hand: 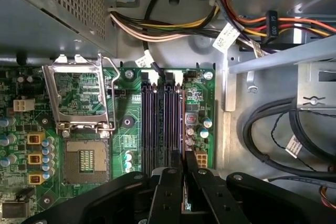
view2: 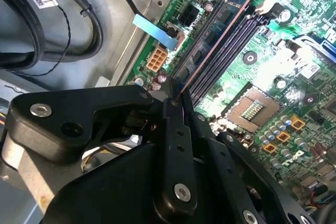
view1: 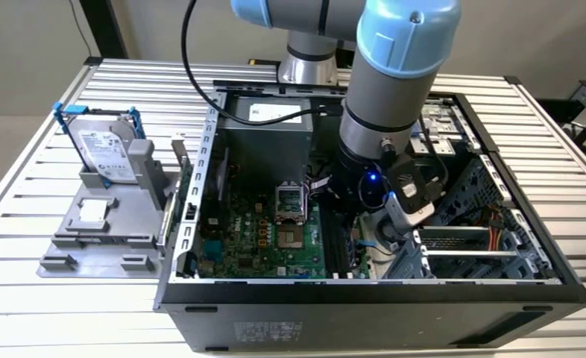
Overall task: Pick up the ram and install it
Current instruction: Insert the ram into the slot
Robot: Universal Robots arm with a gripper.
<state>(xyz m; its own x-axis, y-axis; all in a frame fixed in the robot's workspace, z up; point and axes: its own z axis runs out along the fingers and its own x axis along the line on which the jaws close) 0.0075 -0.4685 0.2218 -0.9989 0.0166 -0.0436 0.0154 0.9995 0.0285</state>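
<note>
The step in hand, as I judge it, is seating the ram [view2: 212, 43] into one of the motherboard's black slots [hand: 157, 124], and doing it well means keeping the stick's edge parallel to the slot and dead over it, pressing evenly so both ends go down together, with the white end latches [view2: 265, 6] left free to close. Working from the exterior view's left relative to the computer case [view1: 373, 306]: a hard drive in a blue bracket [view1: 104, 145] stands on a grey holder outside the case wall, then comes the green motherboard [view1: 243, 239] with its open processor socket [view1: 290, 200], then the gripper [view1: 358, 216] low inside the case over the slots. In the second wrist view the gripper [view2: 176, 103] is closed on the ram, the thin dark stick pinched near its middle between the fingers [view2: 176, 145] and running away from them along the slots, at or just above the slot nearest the case wall.
</note>
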